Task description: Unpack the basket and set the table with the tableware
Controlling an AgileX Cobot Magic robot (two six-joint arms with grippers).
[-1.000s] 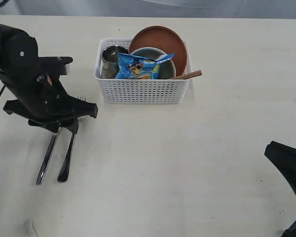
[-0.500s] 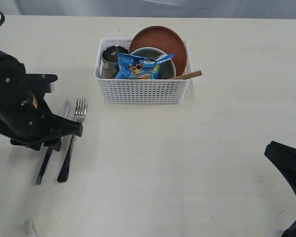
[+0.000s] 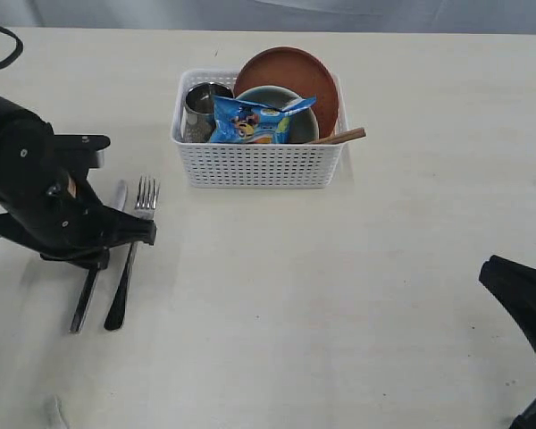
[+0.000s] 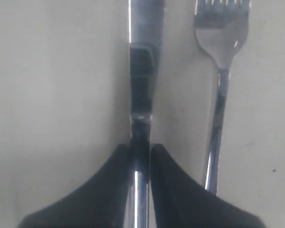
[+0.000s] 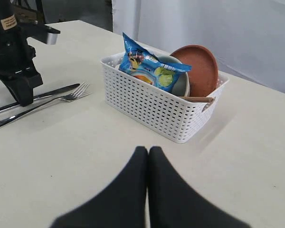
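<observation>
The steel knife (image 4: 143, 71) and fork (image 4: 221, 47) lie side by side on the table (image 3: 339, 268), left of the white basket (image 3: 255, 165). My left gripper (image 4: 140, 149) is down at the table, shut on the knife's handle. The fork (image 3: 129, 259) lies free just beside it. In the basket are a steel cup (image 3: 201, 98), a reddish-brown plate (image 3: 290, 71), a pale bowl (image 3: 268, 92) and a wooden handle (image 3: 344, 136) that pokes over the rim. My right gripper (image 5: 147, 151) is shut and empty above bare table, far from the basket (image 5: 152, 107).
A blue crisp bag (image 3: 255, 121) lies on top of the bowl in the basket. The right arm (image 3: 523, 308) sits at the table's near right corner. A small white scrap (image 3: 54, 411) lies near the front left edge.
The left arm pulled back along the knife toward its handle, and its jaws closed on the handle. The knife shifted slightly. The right arm stayed still.
</observation>
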